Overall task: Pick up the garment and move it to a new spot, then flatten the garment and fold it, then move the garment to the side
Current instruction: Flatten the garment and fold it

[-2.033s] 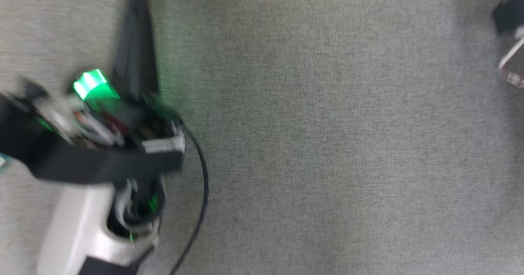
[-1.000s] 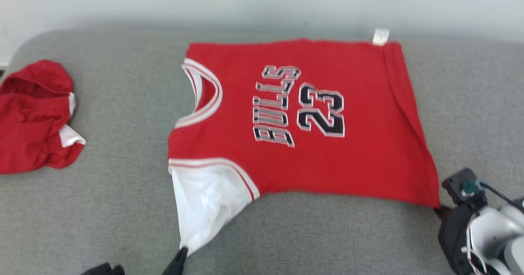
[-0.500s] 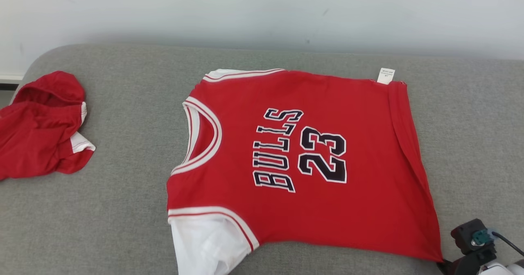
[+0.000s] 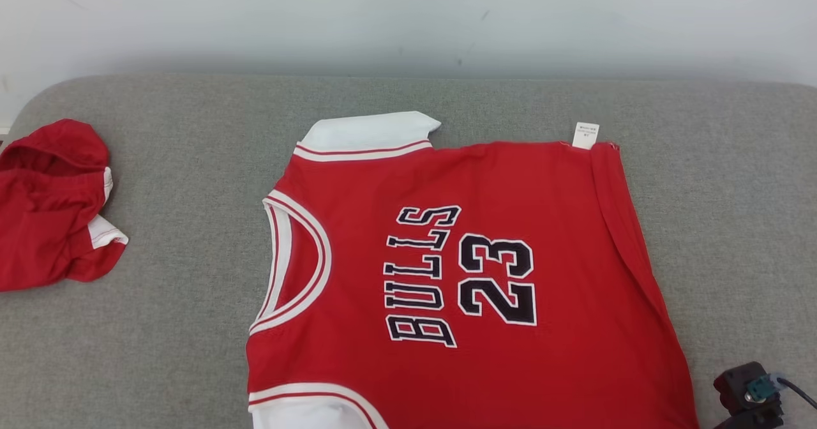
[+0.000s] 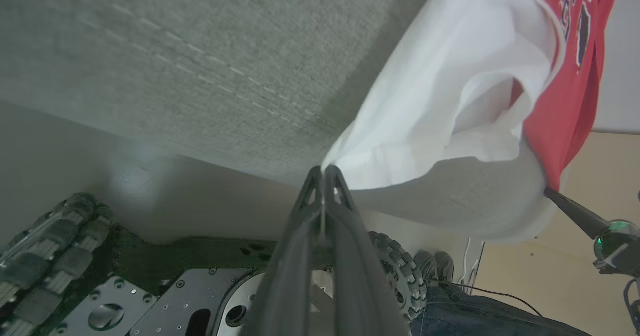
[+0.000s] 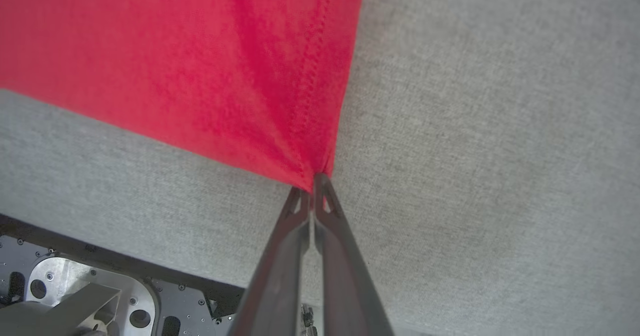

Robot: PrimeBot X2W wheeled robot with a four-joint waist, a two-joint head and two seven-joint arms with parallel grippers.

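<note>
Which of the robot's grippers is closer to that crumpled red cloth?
Left. The left gripper pinches the white sleeve of the jersey, on the side toward the crumpled red cloth; the right gripper pinches the red hem corner at the opposite end.

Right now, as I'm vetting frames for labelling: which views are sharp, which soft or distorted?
Head view: sharp, evenly lit, jersey lettering legible. Left wrist view: wide-angle stretch, white sleeve bright, nearly washed out. Right wrist view: jersey slightly soft, stitching readable.
</note>
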